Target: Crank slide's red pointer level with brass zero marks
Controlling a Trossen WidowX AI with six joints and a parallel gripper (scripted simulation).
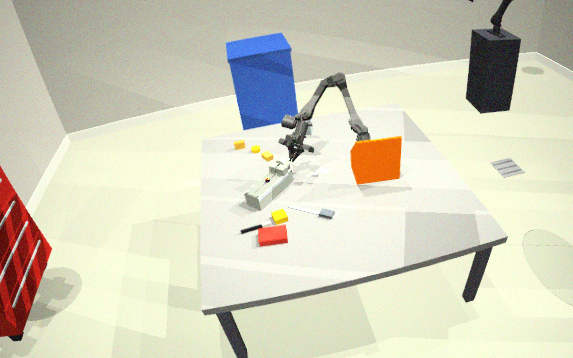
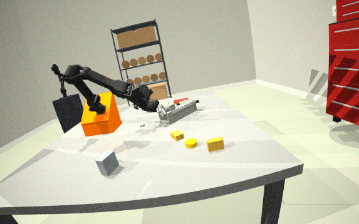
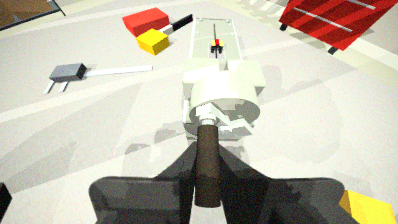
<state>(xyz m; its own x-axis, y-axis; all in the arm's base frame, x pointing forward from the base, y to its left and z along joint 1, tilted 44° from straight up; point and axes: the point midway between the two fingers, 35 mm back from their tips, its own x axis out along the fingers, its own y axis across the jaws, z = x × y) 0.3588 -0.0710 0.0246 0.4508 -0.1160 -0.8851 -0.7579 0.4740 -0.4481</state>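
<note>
No writing, number or brand can be read anywhere here: the boxes on the shelf rack [image 2: 114,47] are plain, the red tool cabinet [image 2: 353,62] shows only bare metal bars, and the little machine [image 3: 215,45] on the table carries marks but no lettering I can make out

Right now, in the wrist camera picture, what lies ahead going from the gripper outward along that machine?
Gripper shut on the dark crank handle → pale round crank hub → machine's slide track with the red pointer → red tool cabinet beyond.
</note>
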